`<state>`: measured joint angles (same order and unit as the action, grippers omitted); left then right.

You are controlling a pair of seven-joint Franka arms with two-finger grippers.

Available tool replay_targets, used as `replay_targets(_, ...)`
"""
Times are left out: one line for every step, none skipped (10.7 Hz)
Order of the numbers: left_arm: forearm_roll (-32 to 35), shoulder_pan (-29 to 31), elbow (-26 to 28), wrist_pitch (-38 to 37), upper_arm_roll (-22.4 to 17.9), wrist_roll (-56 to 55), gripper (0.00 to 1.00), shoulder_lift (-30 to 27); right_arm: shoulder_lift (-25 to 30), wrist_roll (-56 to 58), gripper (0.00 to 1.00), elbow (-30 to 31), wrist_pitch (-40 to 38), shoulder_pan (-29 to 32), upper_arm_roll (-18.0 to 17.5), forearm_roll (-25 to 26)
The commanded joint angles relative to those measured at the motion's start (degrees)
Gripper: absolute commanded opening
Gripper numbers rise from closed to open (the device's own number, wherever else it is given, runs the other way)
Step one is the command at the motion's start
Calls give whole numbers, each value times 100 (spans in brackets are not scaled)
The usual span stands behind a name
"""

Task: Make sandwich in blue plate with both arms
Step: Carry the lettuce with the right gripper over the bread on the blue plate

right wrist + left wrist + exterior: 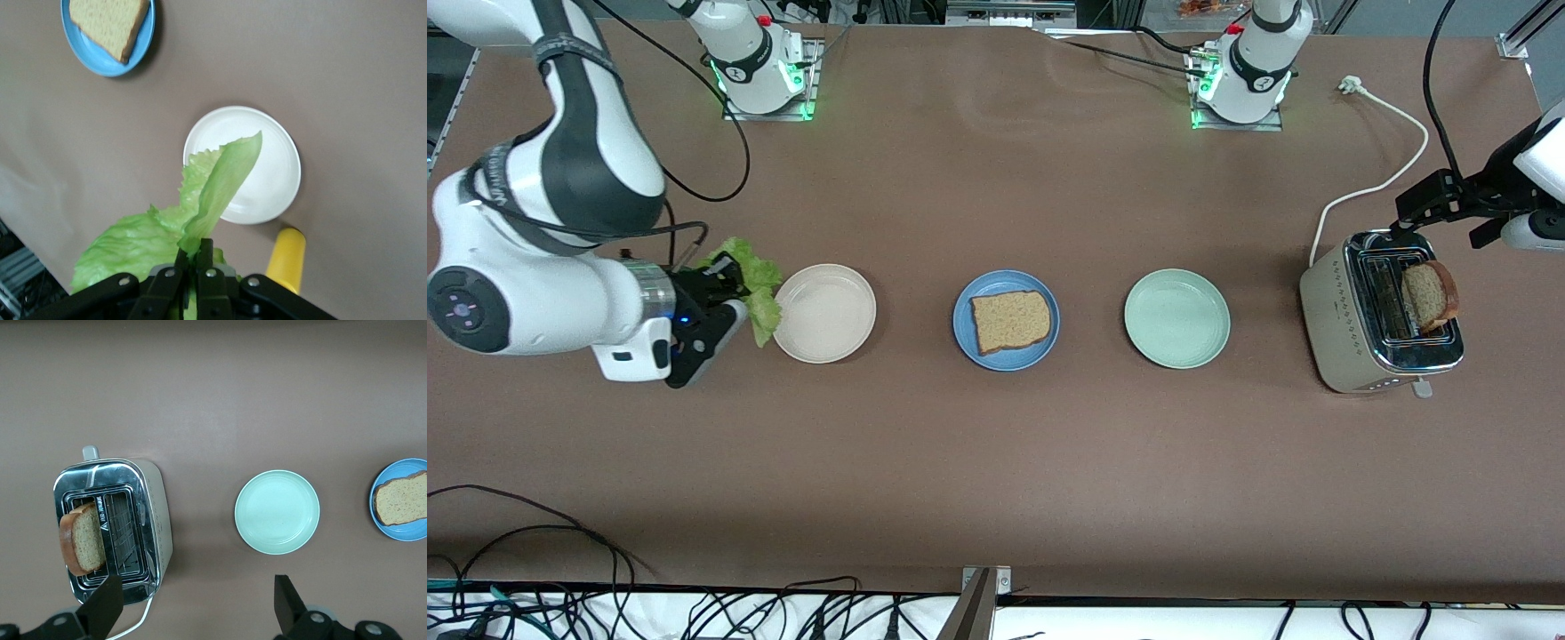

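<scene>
The blue plate (pixel 963 338) sits mid-table with one tan bread slice (pixel 1009 322) on it; it also shows in the left wrist view (pixel 393 530) and the right wrist view (pixel 87 53). A second bread slice (pixel 1430 295) stands out of the toaster (pixel 1343 342) slot, also in the left wrist view (pixel 81 539). My right gripper (pixel 725 283) is shut on the green lettuce leaf (pixel 754 271), held beside the cream-white plate (pixel 824 313); the right wrist view shows the grip (pixel 197 252) and the leaf (pixel 213 187). My left gripper (pixel 1432 218) is open and empty (pixel 197 607), above the toaster's end.
A pale mint-green plate (pixel 1176 318) lies between the blue plate and the toaster. The toaster's white cord (pixel 1387 178) runs toward the left arm's base. A yellow object (pixel 285 257) lies by the cream-white plate (pixel 267 180). Cables hang along the table's near edge.
</scene>
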<state>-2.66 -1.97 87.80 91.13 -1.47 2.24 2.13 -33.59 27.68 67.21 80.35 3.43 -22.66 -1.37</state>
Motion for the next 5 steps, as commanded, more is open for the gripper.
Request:
replay_targets(-50, 21, -132, -122, -11, 136, 100, 33, -129, -1085, 0, -42, 436, -421, -28, -56)
replay_targets(-50, 21, -132, -122, -3, 136, 100, 42, -173, -1454, 0, -42, 569, -631, -28, -48)
replay_targets(-50, 12, -132, -113, -3, 128, 100, 42, -235, -1711, 0, -42, 700, -790, -28, -48)
replay_targets(-42, 4, -132, -113, -3, 128, 100, 51, -279, -1983, 0, -33, 841, -948, -28, -48)
replay_targets(-50, 4, -132, -113, -3, 128, 100, 51, -323, -2194, 0, 11, 999, -1063, -28, -48)
